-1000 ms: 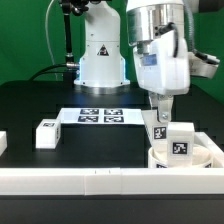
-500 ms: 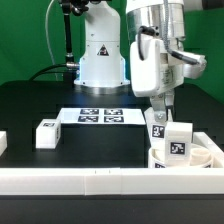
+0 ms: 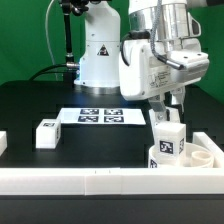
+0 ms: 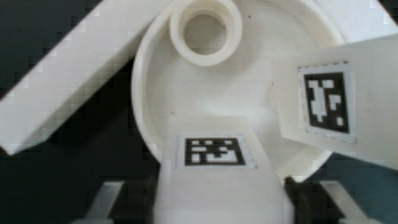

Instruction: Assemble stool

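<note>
Now your claw (image 3: 166,112) is pinching one stool leg (image 4: 217,152) btwn its fingers, right over the round seat (image 3: 206,157) at the exterior view's right. 2nd leg (image 4: 331,95) sits just beside it; 3rd leg (image 3: 46,134) lies well apart on the desk (image 3: 30,105).

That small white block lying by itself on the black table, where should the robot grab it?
Probably from straight above, pinching the leg across its flat opposite sides near the middle. It lies alone on the table, blocky and straight-sided, with nothing close beside it to block a downward approach.
</note>
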Available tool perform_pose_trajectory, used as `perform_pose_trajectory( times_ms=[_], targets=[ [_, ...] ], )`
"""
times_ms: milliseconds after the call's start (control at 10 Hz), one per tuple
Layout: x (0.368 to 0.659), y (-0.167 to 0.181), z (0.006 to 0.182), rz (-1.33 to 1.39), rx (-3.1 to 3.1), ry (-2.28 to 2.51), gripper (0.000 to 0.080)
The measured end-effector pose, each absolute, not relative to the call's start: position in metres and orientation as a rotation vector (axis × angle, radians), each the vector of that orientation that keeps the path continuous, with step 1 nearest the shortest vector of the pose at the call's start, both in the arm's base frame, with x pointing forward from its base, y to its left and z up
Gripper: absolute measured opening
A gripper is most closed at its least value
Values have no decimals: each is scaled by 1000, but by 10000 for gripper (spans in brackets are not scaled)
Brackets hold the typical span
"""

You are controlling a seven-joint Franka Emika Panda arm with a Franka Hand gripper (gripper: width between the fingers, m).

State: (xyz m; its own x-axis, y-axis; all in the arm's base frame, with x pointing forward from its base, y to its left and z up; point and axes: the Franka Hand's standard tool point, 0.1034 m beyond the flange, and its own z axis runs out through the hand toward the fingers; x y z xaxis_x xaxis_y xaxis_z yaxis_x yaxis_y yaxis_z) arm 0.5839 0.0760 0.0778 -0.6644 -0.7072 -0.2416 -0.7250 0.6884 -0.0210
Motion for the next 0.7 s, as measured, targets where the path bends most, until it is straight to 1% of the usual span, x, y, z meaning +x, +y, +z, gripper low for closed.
perform_pose_trajectory(
  times_ms=[200, 300, 400, 500, 700],
  targets=[
    [583, 77, 77, 117, -1165, 2660, 340],
    [584, 76, 79, 104, -1252, 2614, 431],
    [586, 73, 89, 87, -1342, 2551, 588],
    [589, 67, 101, 61, -1437, 2475, 637],
    [594, 53, 124, 13, -1578, 2348, 647]
  ],
)
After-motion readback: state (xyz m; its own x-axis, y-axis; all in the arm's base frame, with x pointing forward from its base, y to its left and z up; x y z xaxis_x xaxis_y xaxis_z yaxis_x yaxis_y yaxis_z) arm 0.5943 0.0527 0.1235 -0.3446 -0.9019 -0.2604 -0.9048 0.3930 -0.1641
